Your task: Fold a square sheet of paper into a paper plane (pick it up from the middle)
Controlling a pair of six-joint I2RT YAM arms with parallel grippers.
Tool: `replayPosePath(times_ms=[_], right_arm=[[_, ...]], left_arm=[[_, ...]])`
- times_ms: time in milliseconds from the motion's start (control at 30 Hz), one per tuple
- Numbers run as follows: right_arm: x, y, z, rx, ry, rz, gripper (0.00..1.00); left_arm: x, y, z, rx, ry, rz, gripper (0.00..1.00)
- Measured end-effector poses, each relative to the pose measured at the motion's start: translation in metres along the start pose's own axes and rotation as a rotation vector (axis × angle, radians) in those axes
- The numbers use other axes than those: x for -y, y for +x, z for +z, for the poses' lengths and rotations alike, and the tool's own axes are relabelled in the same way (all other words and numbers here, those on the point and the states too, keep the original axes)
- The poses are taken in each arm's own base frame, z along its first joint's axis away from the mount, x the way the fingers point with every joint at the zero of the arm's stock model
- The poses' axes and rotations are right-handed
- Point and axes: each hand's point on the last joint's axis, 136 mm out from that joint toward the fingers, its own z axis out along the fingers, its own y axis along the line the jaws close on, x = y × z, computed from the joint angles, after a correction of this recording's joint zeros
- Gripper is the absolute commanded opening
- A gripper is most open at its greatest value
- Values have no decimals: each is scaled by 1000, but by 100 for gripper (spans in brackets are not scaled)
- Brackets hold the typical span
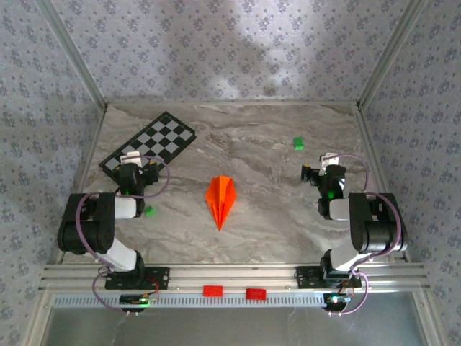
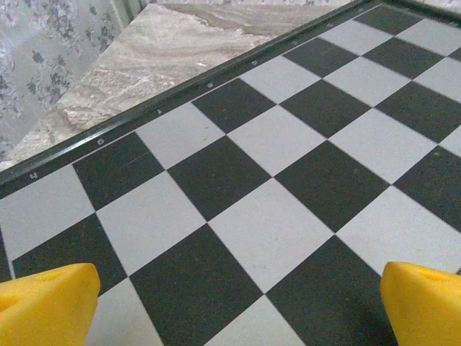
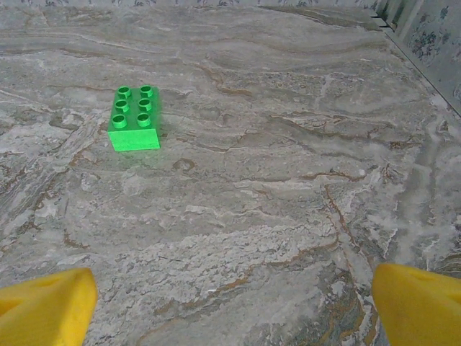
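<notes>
The left arm [image 1: 92, 227] and right arm [image 1: 371, 225] are black, with bulky rounded joints and white lower links. Thin purple cables [image 1: 164, 179] loop behind the jaws, whose fingertips [image 2: 45, 304] are bright yellow wedges.

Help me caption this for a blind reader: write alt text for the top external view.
An orange paper plane lies at the centre of the marble table. The left hand sits over the checkered board, the right hand near a green block.
</notes>
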Motion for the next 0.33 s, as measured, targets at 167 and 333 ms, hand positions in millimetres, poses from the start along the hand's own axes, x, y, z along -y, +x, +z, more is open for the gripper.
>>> replayPosePath(times_ms=[167, 333], right_arm=[[0, 0, 0, 0, 0, 0, 100], [0, 0, 0, 0, 0, 0, 100]], left_arm=[[5, -1, 0, 3, 25, 1, 100], [8, -1, 0, 2, 44, 0, 100]])
